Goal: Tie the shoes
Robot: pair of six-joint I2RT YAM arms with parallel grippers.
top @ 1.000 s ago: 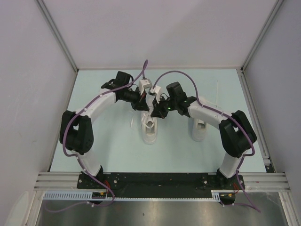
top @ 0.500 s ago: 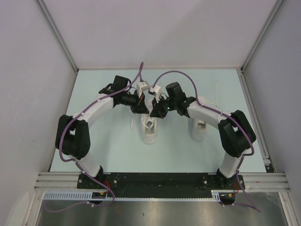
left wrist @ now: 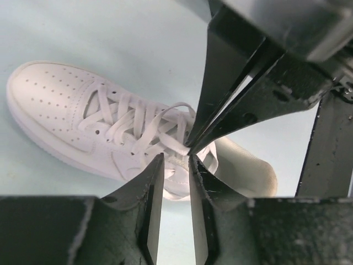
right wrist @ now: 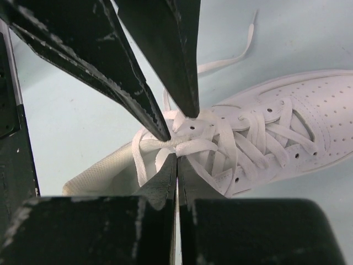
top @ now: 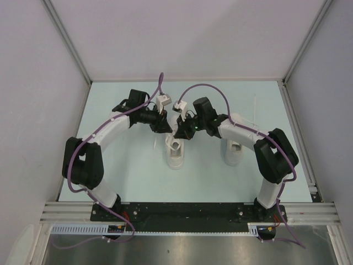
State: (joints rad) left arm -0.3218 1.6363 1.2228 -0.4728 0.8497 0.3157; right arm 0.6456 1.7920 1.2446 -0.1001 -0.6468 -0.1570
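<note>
Two white shoes stand on the pale blue table, the left shoe under both grippers and the right shoe beside my right arm. My left gripper hangs just above the left shoe's laces near the tongue, its jaws a little apart with nothing between them. My right gripper faces it from the other side, shut on a lace strand at the crossing over the shoe's opening. In the top view the left gripper and right gripper almost touch.
A loose lace end trails over the table beyond the shoe. White walls close in the table on three sides. An aluminium rail and the arm bases line the near edge.
My left gripper has opened from shut, and the left arm has shifted slightly left and back. The right gripper stays shut at the laces.
</note>
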